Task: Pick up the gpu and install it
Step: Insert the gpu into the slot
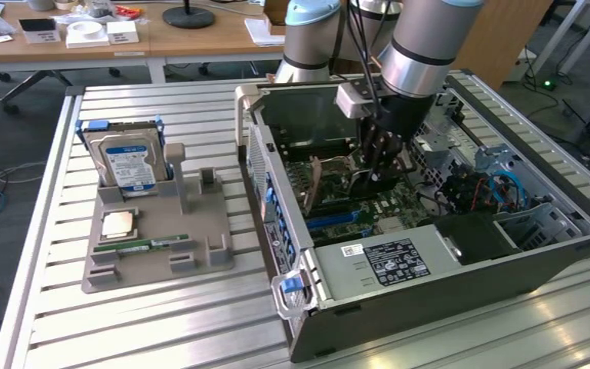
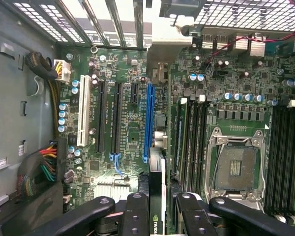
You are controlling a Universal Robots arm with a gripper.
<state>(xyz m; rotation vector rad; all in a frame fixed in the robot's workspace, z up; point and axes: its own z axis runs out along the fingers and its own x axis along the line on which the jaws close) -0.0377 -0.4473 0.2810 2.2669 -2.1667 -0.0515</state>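
Note:
My gripper (image 1: pixel 379 163) reaches down inside the open computer case (image 1: pixel 377 307), above the motherboard (image 1: pixel 382 211). It is shut on the gpu (image 1: pixel 328 183), a thin card with a brownish edge that hangs upright over the board. From the wrist the gpu (image 2: pixel 157 189) appears edge-on, dark, clamped between the two black fingers (image 2: pixel 136 211) of my gripper (image 2: pixel 160 204). Its edge runs alongside the long blue slot (image 2: pixel 147 123), between it and the memory slots, still above the board.
Black and white expansion slots (image 2: pixel 101 115) lie beside the blue one, memory slots (image 2: pixel 191 142) and an empty CPU socket (image 2: pixel 234 167) on the other side. Cable bundles (image 2: pixel 46 167) sit near the case wall. Outside, a grey stand (image 1: pixel 203 265) holds a hard drive (image 1: pixel 126 165), a processor (image 1: pixel 119 223) and a memory stick (image 1: pixel 154 245).

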